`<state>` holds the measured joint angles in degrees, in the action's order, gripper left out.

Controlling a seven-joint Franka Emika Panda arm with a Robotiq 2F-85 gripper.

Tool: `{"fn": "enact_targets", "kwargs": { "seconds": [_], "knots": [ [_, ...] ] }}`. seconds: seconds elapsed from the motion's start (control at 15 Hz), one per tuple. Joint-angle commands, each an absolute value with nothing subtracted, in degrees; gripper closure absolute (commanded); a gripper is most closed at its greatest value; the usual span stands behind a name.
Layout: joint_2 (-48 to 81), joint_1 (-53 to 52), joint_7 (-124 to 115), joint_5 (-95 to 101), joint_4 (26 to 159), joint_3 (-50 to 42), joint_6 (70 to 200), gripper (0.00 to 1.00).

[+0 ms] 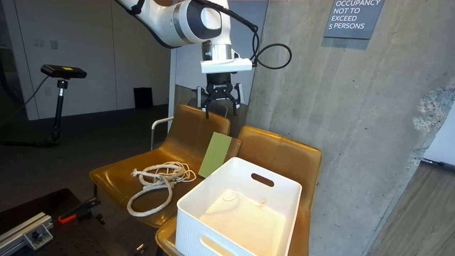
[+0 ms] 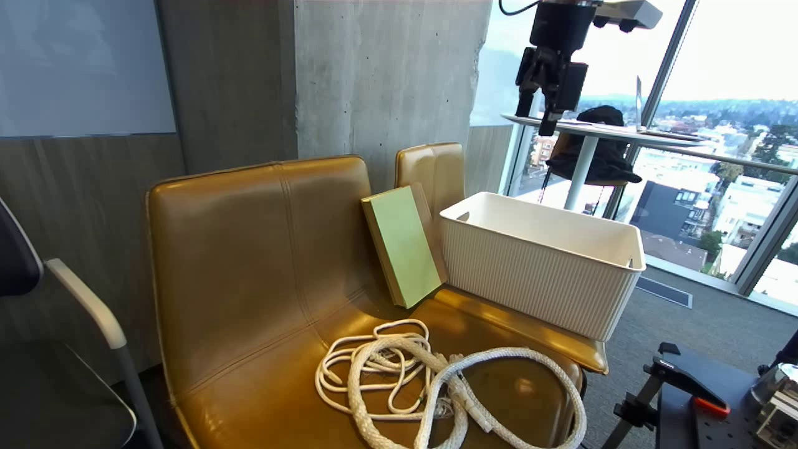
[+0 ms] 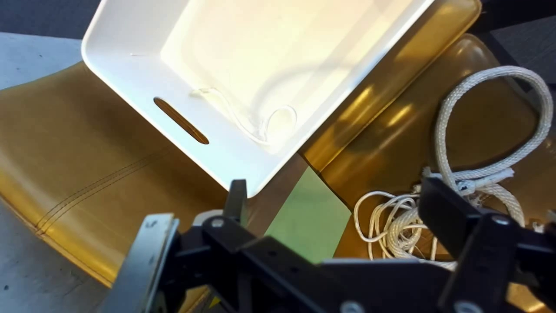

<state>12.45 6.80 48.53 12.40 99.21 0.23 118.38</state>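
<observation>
Clearly, white bin point(image 2: 530, 268) holds thin cord point(image 3: 237, 122); tool point(image 1: 220, 113) spread.

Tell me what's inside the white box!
A thin cord lies looped in the white box, near a handle hole. In an exterior view, the box's near wall hides part of the bottom, which I can't see.

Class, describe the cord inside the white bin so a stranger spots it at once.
Start from the two brown chairs side by side. On one sits a ribbed white bin; look inside. The single thin cord lies there, apart from the ropes piled on the other chair.
</observation>
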Motion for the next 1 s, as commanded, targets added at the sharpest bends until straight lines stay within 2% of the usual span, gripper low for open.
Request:
{"fn": "enact_targets", "kwargs": {
  "seconds": [0.0, 0.6, 0.93],
  "knots": [
    [12.8, 6.5, 49.0, 12.5, 98.5, -0.7, 118.1, 0.0],
    [19.4, 6.6, 43.4, 15.0, 96.0, -3.4, 119.8, 0.0],
    [22.8, 5.7, 34.6, 20.1, 96.8, -4.2, 125.5, 0.0]
  ]
}}
